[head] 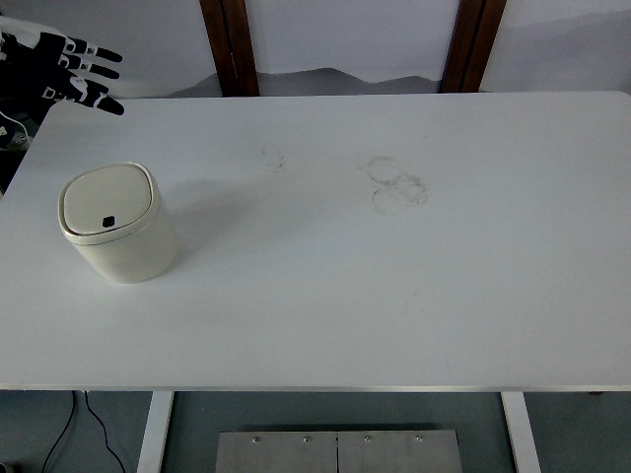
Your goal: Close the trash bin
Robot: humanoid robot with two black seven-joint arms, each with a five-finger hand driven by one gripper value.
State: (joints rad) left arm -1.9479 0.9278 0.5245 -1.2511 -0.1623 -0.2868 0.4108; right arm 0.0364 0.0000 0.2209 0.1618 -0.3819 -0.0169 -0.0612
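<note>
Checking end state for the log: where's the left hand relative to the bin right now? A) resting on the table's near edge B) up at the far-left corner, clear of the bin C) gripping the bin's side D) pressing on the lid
B: the left hand is at the table's far-left corner with fingers spread, holding nothing, well apart from the trash bin, whose lid sits flat and closed.

Black five-fingered left hand (pixel 61 71) — pale segments along the jointed fingers.
</note>
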